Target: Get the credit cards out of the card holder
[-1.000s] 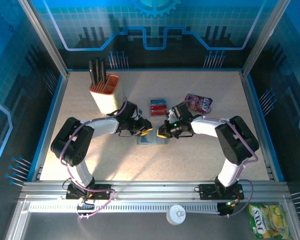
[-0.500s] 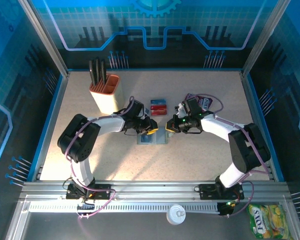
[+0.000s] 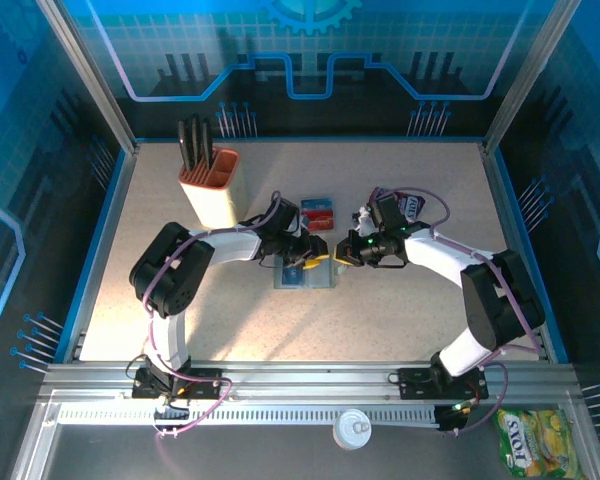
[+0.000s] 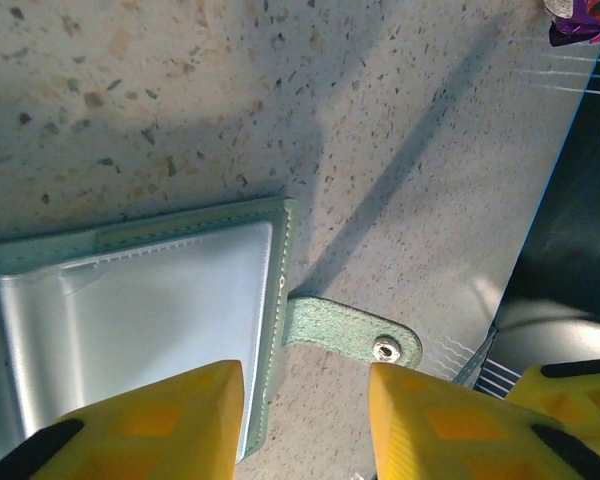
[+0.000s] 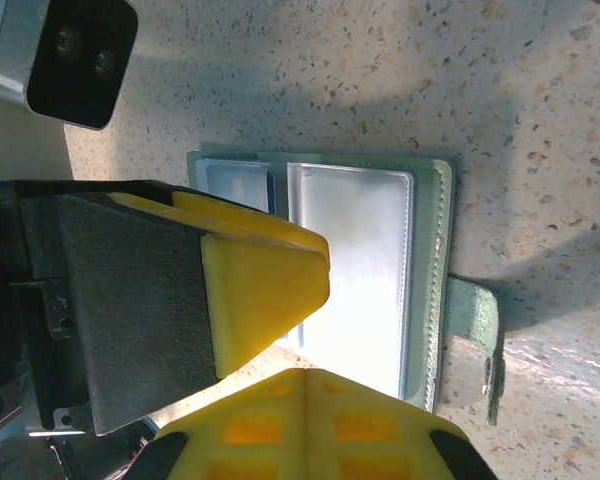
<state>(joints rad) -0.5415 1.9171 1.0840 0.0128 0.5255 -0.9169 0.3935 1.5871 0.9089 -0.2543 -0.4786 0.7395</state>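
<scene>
The grey-green card holder point(image 3: 290, 280) lies open and flat mid-table, its bluish-grey panels point(image 4: 160, 300) up and its snap strap point(image 4: 345, 332) sticking out to the side. Two red-and-blue credit cards point(image 3: 318, 213) lie on the table just beyond it. My left gripper point(image 3: 315, 263) is open and straddles the holder's strap-side edge point(image 4: 305, 420), one finger over a panel and the other past the strap. My right gripper point(image 3: 340, 257) hovers beside that edge, fingertips shut together point(image 5: 306, 380) with nothing visible between them. One left finger point(image 5: 265, 290) covers part of the holder point(image 5: 355, 260).
An orange-and-cream knife block with black-handled knives point(image 3: 210, 190) stands at the back left. A pink-magenta snack pouch point(image 3: 398, 205) lies at the back right, under the right forearm. Blue enclosure walls ring the table. A yellow candy bag point(image 3: 535, 440) and a white lid point(image 3: 355, 428) lie outside the front rail.
My left gripper has slid rightwards across the holder to its strap edge. My right gripper pulled back up and right off the holder, then slowed down.
</scene>
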